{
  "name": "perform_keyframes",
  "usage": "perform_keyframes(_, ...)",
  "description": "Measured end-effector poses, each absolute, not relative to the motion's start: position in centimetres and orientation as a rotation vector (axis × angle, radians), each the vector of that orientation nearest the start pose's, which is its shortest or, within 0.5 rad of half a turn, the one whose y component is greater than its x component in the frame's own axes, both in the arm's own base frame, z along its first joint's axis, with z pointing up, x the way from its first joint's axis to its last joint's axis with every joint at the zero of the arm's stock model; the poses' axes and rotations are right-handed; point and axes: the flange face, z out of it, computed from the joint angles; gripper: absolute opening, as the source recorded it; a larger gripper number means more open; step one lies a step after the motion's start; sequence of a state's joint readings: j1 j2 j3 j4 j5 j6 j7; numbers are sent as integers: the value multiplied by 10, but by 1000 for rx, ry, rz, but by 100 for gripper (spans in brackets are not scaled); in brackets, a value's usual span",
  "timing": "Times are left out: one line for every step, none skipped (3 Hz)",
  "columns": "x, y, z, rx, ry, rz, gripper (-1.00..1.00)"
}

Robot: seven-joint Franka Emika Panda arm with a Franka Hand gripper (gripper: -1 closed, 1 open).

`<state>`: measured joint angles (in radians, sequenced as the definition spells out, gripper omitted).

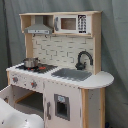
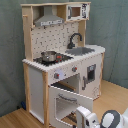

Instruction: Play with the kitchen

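The toy kitchen of pale wood and white panels stands tall in both exterior views, with a grey sink, black faucet, range hood and microwave shelf. A small metal pot sits on the stovetop. In the second exterior view the windowed oven door hangs open, swung outward on its left-hand hinge. My gripper is low at the bottom, just by the door's free edge. In the first exterior view only the white arm shows, at the bottom left corner.
A grey curtain backs the kitchen. It stands on a wooden floor. A smaller windowed door sits shut under the sink. Two knobs line the front panel below the stove.
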<state>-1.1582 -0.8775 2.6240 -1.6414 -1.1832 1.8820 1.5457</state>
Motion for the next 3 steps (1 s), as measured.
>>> perform_keyframes(113, 638, 172, 1901, 664, 1566, 100)
perform_keyframes(116, 615, 158, 1918, 567, 1507, 100)
perform_keyframes(125, 594, 167, 1890, 475, 1475, 100)
